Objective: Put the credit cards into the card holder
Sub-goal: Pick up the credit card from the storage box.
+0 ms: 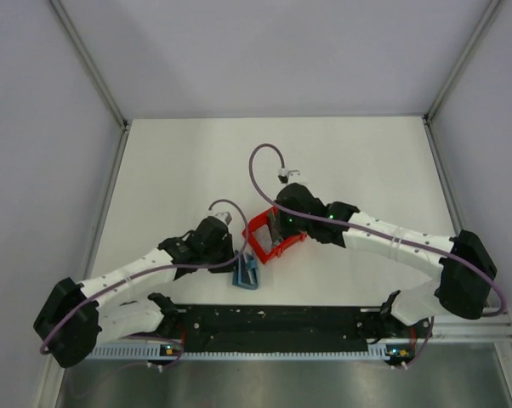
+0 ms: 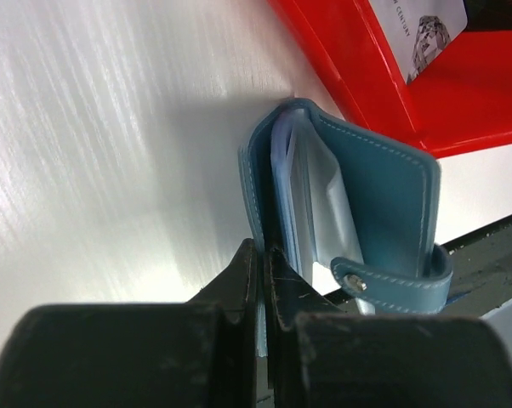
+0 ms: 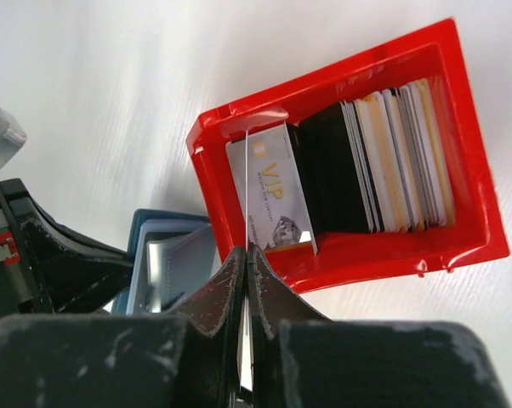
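Note:
The teal card holder [image 2: 384, 195] stands half open on the table beside the red tray, its clear inner pockets showing. My left gripper [image 2: 263, 251] is shut on the edge of one teal cover. In the top view the card holder [image 1: 245, 274] sits just under the left gripper [image 1: 238, 257]. My right gripper [image 3: 247, 251] is shut on a thin credit card [image 3: 247, 170] seen edge-on, held over the tray's left end. More credit cards [image 3: 392, 161] stand packed in the tray, and a grey VIP card [image 3: 273, 195] leans at their left. The card holder [image 3: 167, 263] lies left of the right fingers.
The red open-topped tray [image 3: 324, 85] sits at mid-table [image 1: 273, 238], touching the card holder's far corner. The right gripper [image 1: 277, 223] hovers over it. A black rail [image 1: 273, 323] runs along the near table edge. Enclosure walls stand on three sides.

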Tool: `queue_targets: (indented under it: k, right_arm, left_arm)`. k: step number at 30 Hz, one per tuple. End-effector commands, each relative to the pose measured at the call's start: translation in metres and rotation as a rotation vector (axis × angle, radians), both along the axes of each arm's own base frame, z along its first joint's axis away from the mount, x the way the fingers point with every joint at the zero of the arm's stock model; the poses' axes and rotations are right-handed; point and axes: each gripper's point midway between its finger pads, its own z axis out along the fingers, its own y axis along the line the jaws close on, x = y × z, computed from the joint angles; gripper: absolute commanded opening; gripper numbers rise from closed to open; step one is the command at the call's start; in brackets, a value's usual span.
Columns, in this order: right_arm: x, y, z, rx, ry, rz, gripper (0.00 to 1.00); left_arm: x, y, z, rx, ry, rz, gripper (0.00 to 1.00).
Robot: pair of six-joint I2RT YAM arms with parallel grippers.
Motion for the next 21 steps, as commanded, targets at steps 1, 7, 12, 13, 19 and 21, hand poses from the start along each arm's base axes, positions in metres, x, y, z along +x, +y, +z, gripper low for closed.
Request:
queue_targets:
  k: [1, 7, 12, 13, 19, 21]
  right_arm:
    - [-0.009, 0.015, 0.018, 0.142, 0.01, 0.002, 0.0]
    - [-0.019, 0.021, 0.027, 0.229, 0.017, 0.016, 0.0]
    - [-0.025, 0.031, 0.028, 0.264, 0.033, 0.055, 0.0]
    - [-0.026, 0.035, 0.025, 0.262, 0.04, 0.065, 0.0]
    - [-0.028, 0.058, 0.017, 0.237, 0.062, 0.143, 0.0]
    - [-0.025, 0.065, 0.013, 0.223, 0.064, 0.163, 0.0]
  left_arm:
    - [0.005, 0.0, 0.024, -0.019, -0.053, 0.008, 0.0]
    - [0.0, 0.015, 0.035, 0.014, -0.07, 0.038, 0.0]
    - [-0.008, 0.025, 0.028, 0.031, -0.046, 0.068, 0.0]
    - [-0.006, 0.03, 0.026, 0.053, -0.05, 0.096, 0.0]
    - [-0.009, 0.044, 0.019, 0.105, -0.032, 0.148, 0.0]
    - [-0.009, 0.048, 0.021, 0.12, -0.035, 0.167, 0.0]
